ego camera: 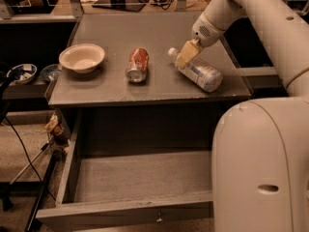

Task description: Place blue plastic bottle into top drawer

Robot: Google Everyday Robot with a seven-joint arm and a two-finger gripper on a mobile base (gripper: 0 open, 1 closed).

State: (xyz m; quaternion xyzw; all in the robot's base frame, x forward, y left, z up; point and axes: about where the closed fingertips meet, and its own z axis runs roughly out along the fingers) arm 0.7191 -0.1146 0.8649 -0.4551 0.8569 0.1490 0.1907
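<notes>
The blue plastic bottle (199, 73) lies on its side on the grey tabletop (145, 33), right of centre, with its white cap pointing back-left. My gripper (185, 55) hangs from the white arm, closed around the bottle near its cap end. Below the tabletop the top drawer (140, 178) is pulled out toward me and nothing lies in it; its small metal knob (158, 220) shows on the front panel.
A red soda can (137, 65) lies on its side left of the bottle. A white bowl (82, 57) stands further left. My white body (260, 168) covers the drawer's right side. Small bowls (21, 73) and cables sit at the left.
</notes>
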